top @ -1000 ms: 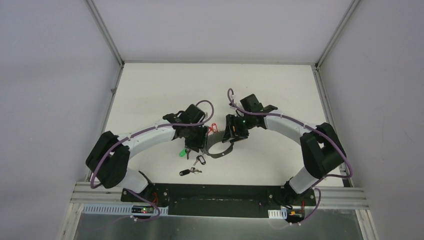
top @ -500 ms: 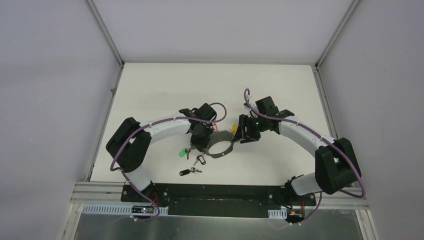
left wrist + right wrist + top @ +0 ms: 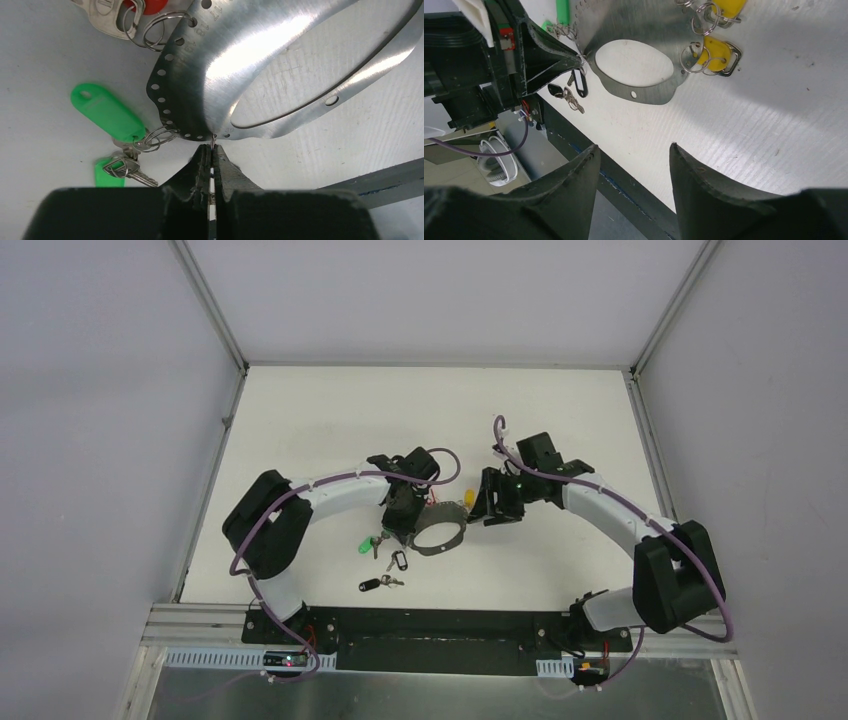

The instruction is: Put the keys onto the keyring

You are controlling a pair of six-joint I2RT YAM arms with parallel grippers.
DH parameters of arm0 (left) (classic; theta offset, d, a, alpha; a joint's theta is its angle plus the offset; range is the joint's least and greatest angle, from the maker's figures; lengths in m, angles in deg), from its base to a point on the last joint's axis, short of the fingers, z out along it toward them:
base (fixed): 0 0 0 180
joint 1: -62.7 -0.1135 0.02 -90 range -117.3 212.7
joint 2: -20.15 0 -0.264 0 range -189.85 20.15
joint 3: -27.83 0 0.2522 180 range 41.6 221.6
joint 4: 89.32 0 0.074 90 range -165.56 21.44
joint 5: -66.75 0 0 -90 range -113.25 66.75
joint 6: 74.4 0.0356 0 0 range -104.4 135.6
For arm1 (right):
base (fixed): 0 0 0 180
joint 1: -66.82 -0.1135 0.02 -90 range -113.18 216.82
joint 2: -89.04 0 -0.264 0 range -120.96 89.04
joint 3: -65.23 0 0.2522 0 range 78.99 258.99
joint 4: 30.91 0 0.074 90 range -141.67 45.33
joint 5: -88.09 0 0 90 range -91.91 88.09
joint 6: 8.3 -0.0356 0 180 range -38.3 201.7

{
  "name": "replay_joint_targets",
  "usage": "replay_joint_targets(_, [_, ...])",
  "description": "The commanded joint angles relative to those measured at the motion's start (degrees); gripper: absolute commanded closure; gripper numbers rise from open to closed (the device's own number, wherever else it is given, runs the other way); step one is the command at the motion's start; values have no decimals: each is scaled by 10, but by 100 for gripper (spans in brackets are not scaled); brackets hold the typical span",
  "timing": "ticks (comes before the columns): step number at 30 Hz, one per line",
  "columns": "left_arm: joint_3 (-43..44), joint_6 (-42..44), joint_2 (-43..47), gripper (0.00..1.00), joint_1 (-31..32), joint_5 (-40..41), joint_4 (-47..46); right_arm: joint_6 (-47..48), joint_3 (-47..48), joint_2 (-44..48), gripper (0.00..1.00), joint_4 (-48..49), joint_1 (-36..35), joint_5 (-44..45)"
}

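The keyring (image 3: 432,551) is a wide grey metal ring with small holes along its rim, lying on the table. My left gripper (image 3: 405,523) is shut at its edge, which shows in the left wrist view (image 3: 212,147) with a small wire ring pinched between the fingertips. Green-capped keys (image 3: 105,112) lie by the ring's (image 3: 225,65) left rim, also in the top view (image 3: 366,546). Two black-capped keys (image 3: 372,585) lie loose nearer the arms. My right gripper (image 3: 482,510) is open and empty, right of the ring, above the table (image 3: 634,147).
Yellow-capped keys (image 3: 716,52) hang on the ring's right rim and a red-capped key (image 3: 150,5) at its far left rim. The black base rail (image 3: 440,625) runs along the table's near edge. Grey walls enclose the table.
My right gripper has drawn back to the right, off the keyring, uncovering the yellow keys. My left gripper has come down and shut at the ring's edge.
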Motion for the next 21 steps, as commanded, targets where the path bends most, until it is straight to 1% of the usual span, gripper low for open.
replay_joint_targets(1, [28, 20, 36, 100, 6, 23, 12, 8, 6, 47, 43, -2, 5, -25])
replay_joint_targets(6, [45, 41, 97, 100, 8, 25, 16, 17, 8, 97, 36, 7, 6, -36])
replay_joint_targets(8, [51, 51, 126, 100, 8, 27, 17, 16, 7, 123, 31, 15, 6, -37])
replay_joint_targets(12, [63, 72, 181, 100, 8, 26, 14, 9, 5, 170, 27, 37, 7, -39])
replay_joint_targets(16, [62, 131, 228, 100, 8, -31, -14, -7, -1, 209, 26, 80, 6, -59])
replay_joint_targets(18, [51, 157, 252, 100, 8, -70, -42, -7, -6, 227, 26, 117, 6, -59])
replay_joint_targets(21, [25, 175, 290, 100, 8, -102, -91, -7, -19, 255, 26, 167, 6, -59])
